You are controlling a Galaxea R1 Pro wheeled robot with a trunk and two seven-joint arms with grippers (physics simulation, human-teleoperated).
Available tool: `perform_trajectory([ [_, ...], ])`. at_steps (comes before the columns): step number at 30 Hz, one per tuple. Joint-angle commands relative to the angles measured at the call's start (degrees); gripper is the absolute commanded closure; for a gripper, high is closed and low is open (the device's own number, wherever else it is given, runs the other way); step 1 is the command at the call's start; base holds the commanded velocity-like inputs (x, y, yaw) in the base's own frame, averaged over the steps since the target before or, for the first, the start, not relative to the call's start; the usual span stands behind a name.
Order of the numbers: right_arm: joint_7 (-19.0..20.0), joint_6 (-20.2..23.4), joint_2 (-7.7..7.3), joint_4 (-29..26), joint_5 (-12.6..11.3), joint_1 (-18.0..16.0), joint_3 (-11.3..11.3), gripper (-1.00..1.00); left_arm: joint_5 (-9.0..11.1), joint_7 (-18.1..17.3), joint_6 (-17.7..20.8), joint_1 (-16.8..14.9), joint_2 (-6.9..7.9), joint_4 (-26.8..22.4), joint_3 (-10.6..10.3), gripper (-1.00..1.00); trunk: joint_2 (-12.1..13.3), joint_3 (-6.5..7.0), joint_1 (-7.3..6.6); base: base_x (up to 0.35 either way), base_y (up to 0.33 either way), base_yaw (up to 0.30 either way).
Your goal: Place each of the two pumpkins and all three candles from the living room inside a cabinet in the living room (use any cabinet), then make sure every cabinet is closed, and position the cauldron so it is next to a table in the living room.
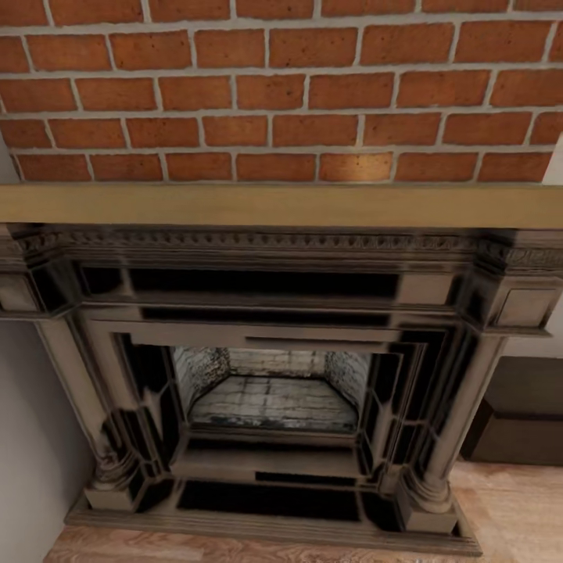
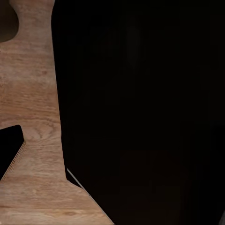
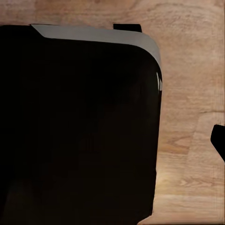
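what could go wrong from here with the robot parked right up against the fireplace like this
1. The head camera faces the fireplace and brick wall at close range, so driving forward could bump the surround's base.
2. A dark brown box-like piece sits low beside the right column; turning right could clip it.
3. Both wrist cameras look at wood floor and dark bodywork, so the state of the grippers can't be checked.
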Motion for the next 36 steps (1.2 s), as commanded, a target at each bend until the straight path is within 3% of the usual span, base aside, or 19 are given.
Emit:
perform_trajectory([
  [1,0.0,0.0,0.0,0.0,0.0,0.0,-0.01,-1.0,0.0,0.0,0.0,0.01,0.0,0.0,0.0,-1.0,0.0,-0.02,0.0,0.0,0.0,-0.279],
  [36,0.0,0.0,0.0,0.0,0.0,-0.02,-0.02,-1.0,0.02,0.0,0.0,0.04,0.0,0.0,0.0,-1.0,0.0,-0.69,0.0,0.0,0.0,-0.279],
])
